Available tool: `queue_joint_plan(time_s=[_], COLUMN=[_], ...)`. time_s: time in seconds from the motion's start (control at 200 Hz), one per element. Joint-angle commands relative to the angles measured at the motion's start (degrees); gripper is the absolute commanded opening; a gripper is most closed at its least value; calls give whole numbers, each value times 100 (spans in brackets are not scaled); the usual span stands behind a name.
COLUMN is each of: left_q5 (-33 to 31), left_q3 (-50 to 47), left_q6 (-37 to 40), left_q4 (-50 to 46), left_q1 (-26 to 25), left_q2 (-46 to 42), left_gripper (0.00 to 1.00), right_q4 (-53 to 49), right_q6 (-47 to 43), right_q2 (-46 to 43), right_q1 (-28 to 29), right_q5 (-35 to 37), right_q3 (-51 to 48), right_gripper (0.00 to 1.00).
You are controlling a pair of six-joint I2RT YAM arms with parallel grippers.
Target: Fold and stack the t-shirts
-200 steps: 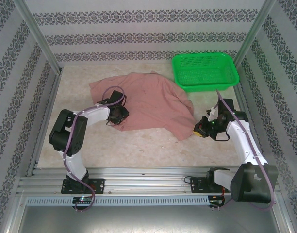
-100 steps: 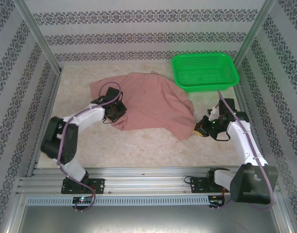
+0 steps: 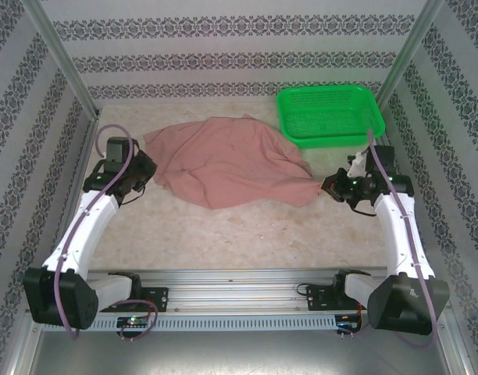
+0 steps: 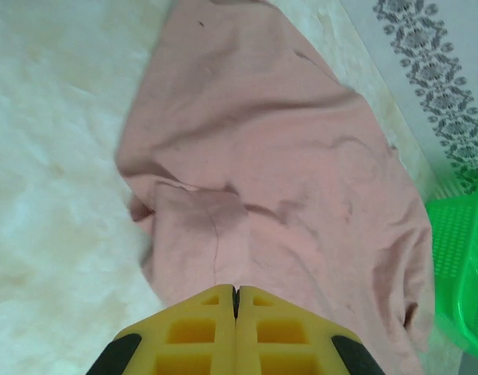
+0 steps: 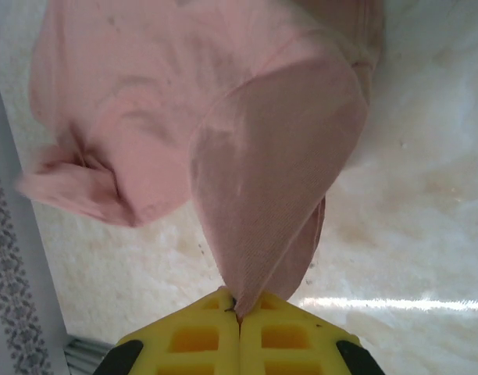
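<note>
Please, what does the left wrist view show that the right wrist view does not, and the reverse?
Left wrist view: the left gripper shut and empty above the t-shirt, the cloth lying spread on the table, and a corner of the green basket at the right. Right wrist view: the right gripper shut on a corner of cloth drawn into a taut cone. Both: the pink t-shirt, the pale table and a patterned wall.
</note>
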Motion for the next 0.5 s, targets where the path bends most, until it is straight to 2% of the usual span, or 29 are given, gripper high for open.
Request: queue_joint_plan(time_s=[0.0, 0.11, 0.195, 0.23, 0.295, 0.41, 0.495], left_q5=[292, 863, 1321, 1368, 1491, 1482, 1333], left_q3=[-111, -207, -679, -862, -1127, -1442, -1509], left_q6=[298, 119, -436, -664, -1035, -1472, -1512], left_q4=[-540, -320, 363, 642, 1124, 1865, 2053], left_q1=[340, 386, 112, -40, -312, -769, -823], left_q2=[-381, -402, -458, -477, -388, -51, 209], left_gripper=[0, 0, 2, 6, 24, 45, 48], right_q4=[416, 496, 480, 446, 399, 303, 276], right_q6=[177, 211, 251, 243, 229, 176, 99], right_q2=[22, 278, 350, 334, 290, 146, 62], right_q1=[-179, -219, -213, -218, -222, -218, -222], right_q5=[-301, -740, -788, -738, -692, -568, -482], right_q3=[508, 836, 849, 794, 607, 180, -117], right_gripper=[0, 0, 0, 0, 0, 0, 0])
